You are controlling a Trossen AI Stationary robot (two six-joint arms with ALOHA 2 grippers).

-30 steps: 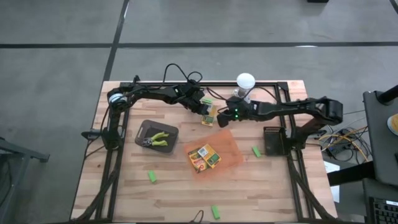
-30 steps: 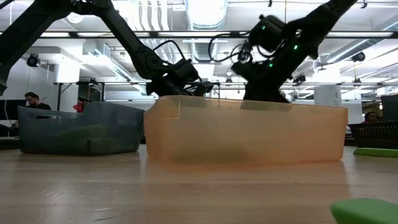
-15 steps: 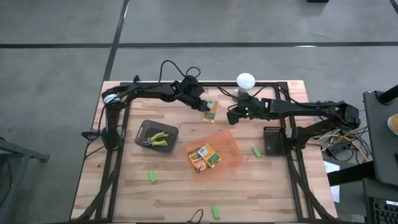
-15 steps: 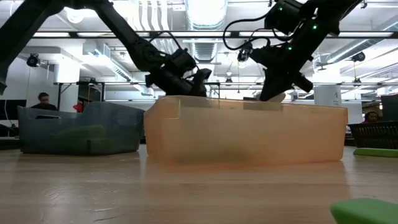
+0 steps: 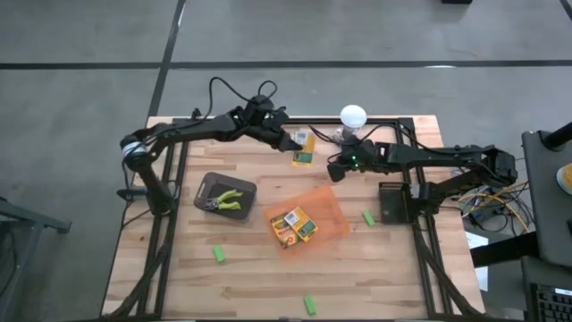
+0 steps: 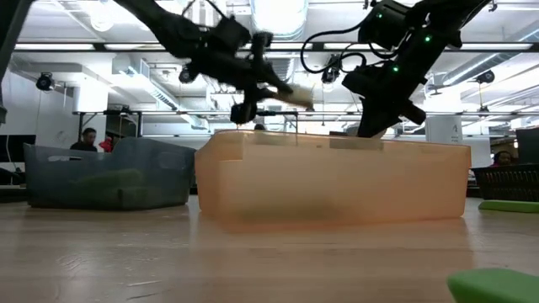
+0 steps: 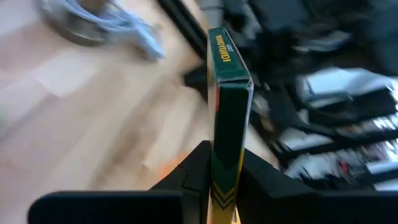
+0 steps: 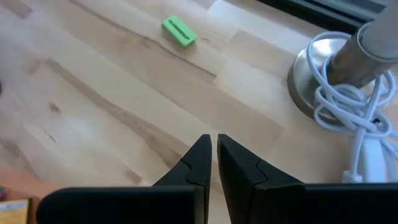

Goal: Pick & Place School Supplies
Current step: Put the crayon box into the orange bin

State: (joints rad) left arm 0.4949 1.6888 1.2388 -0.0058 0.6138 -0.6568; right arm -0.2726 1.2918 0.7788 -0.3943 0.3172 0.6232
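Starting at the worktop's (image 5: 179, 286) near edge in the high view, we find a green stubby piece (image 5: 309, 305) at six o'clock, its long axis running near to far, and another green piece (image 5: 218, 255) at seven o'clock. Toward the middle, the orange tray (image 5: 326, 213) holds two crayon boxes (image 5: 294, 226) lying flat side by side. A third green piece (image 5: 367, 217) lies just right of the tray at four o'clock. At nine o'clock a dark bin (image 5: 207, 186) holds a green-handled plier tool (image 5: 223, 199). Farther back, the left pincer (image 5: 291, 147) is clenched on a crayon box (image 5: 304, 148); in the left wrist view that box (image 7: 227, 106) stands on its narrow edge between the fingers (image 7: 189, 171), long axis pointing straight away. At one o'clock the right pincer (image 5: 333, 170) hangs clamped together and empty, near the white lamp (image 5: 352, 117) at the far edge.
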